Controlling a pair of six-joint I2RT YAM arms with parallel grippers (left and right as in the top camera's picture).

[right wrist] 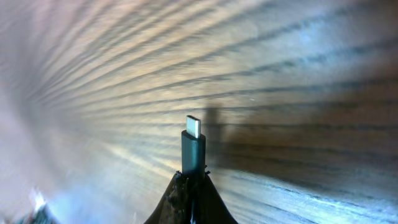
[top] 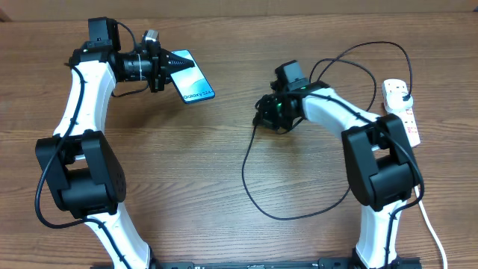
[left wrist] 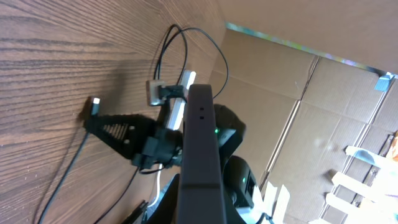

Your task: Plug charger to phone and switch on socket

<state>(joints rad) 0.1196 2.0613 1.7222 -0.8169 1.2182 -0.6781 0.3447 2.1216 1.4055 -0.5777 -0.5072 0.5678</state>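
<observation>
Thin black charger connector (right wrist: 193, 149) clamped in our right pincer (right wrist: 190, 184); left pincer (top: 170, 64) grips slim blue-screen phone (top: 193, 82); brown wood-grain worktop (top: 224, 164), cardboard boxes (left wrist: 323, 93) behind.

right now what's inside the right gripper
The charger connector, pinched in the shut right gripper, with its metal tip sticking out over the table. The connector's base is covered by the gripper, so how deep it sits cannot be seen.
</observation>
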